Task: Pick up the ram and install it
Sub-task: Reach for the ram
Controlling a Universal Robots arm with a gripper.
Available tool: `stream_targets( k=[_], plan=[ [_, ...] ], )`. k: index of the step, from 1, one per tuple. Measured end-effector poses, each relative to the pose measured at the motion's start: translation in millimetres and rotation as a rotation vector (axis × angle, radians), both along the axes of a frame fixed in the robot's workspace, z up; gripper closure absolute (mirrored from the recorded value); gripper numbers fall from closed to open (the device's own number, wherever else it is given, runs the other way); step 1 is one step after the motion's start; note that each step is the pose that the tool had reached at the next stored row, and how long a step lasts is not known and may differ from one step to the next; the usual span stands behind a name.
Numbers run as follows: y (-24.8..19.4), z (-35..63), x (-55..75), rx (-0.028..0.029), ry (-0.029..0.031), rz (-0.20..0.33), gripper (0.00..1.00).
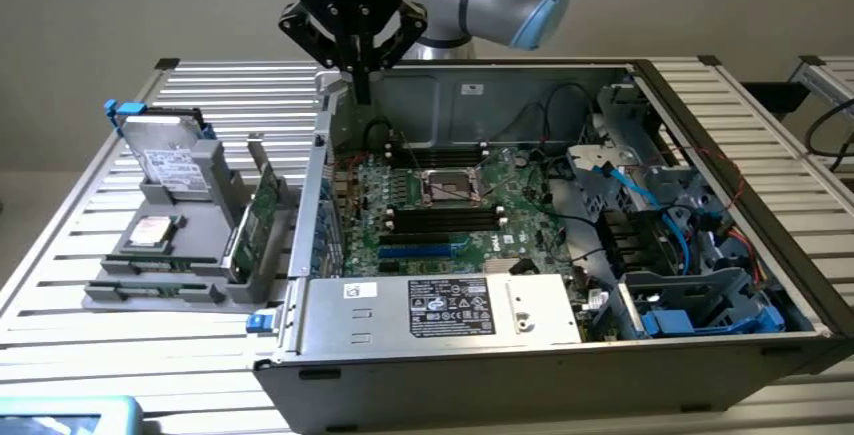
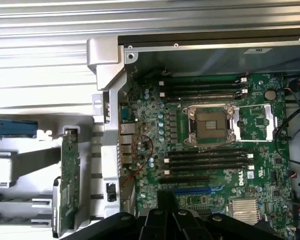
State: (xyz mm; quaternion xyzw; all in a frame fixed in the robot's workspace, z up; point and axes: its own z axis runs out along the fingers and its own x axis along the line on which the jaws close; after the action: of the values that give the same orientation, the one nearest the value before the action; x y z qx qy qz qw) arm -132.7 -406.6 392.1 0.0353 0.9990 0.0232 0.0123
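- Ram (image 1: 158, 290) – a thin green strip lying low in the grey holder (image 1: 200, 245), at the holder's near end. The holder stands outside the computer case (image 1: 534, 385), on the exterior view's left of it. Chips and label are too small to make out.
- Green card (image 1: 264, 217) – taller and wider, upright on its edge in the same holder, just beside the case's side wall. Its lower edge is hidden by the holder.
- Hard drive (image 1: 167, 160) – propped at the holder's far end, outside the case, and partly cut off by the holder's posts.
- Main board (image 2: 210, 150) – flat on the floor of the case. Long black slots (image 2: 205, 160) run on both sides of the square socket (image 2: 211, 122). In the wrist view its near edge is covered by the claw's own black body.
- Cables (image 1: 614, 225) – a tangle inside the case towards the exterior view's right, hiding the parts beneath.
- Claw (image 1: 360, 83) – narrow, with the fingers drawn together to a point and nothing seen between them. It hangs over the case's far corner on the exterior view's left. I cannot tell whether the tips touch the case wall.
- Ram relative to claw – well apart. The ram is outside the case at the holder's near end, and the claw is above the case's far corner.
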Motion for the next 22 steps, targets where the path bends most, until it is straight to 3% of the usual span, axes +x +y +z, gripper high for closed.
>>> stream_targets(
  k=[7,22],
  plan=[
    [-6.3,-1.9,-28.6,0.0000,0.0000,0.000,0.89],
    [-30.9,-11.9,-74.7,0.0000,0.0000,0.000,0.89]
  ],
)
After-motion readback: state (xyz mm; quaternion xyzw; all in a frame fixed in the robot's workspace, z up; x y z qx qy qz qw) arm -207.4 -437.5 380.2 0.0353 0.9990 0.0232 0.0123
